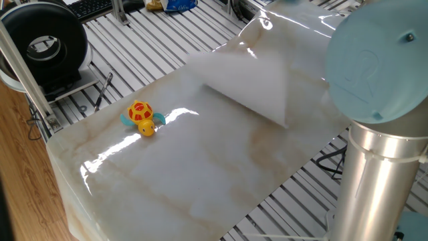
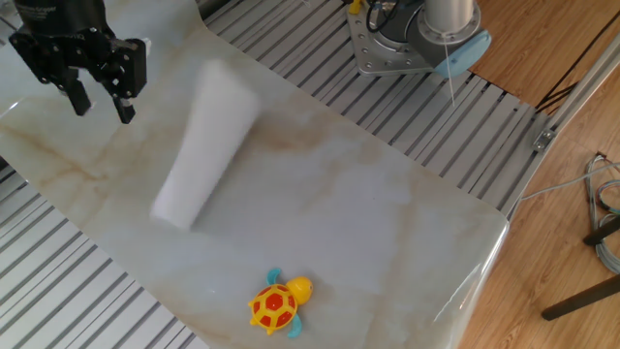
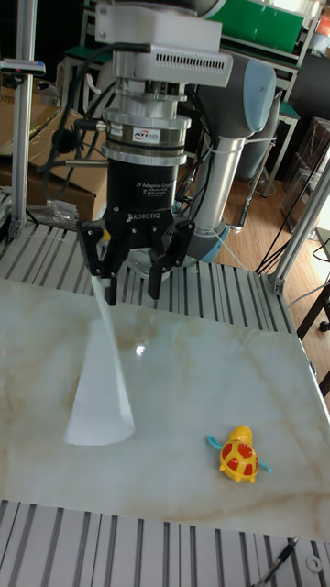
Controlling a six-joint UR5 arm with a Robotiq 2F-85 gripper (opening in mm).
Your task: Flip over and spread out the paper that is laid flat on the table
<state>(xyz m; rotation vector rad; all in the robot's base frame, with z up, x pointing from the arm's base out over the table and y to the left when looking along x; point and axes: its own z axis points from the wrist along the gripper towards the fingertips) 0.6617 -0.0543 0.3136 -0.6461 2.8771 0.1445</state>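
Note:
The white paper point(image 1: 249, 84) is blurred and slanting down over the far part of the marble table point(image 1: 200, 174), not lying flat. In the other fixed view the paper point(image 2: 203, 145) looks like a tilted strip just below and right of my gripper point(image 2: 101, 97). The gripper stands open above the table, with nothing between its fingers. In the tall view the paper point(image 3: 99, 385) fans down from near the left finger to the table point(image 3: 211, 367), under the open gripper point(image 3: 132, 292). I cannot tell whether its top edge still touches that finger.
A yellow-orange toy turtle point(image 1: 140, 117) point(image 2: 276, 305) point(image 3: 241, 456) sits near one table edge, apart from the paper. Grey ribbed frame point(image 2: 58, 281) surrounds the slab. A black round device point(image 1: 50, 43) and the arm's teal joint point(image 1: 381, 60) stand alongside.

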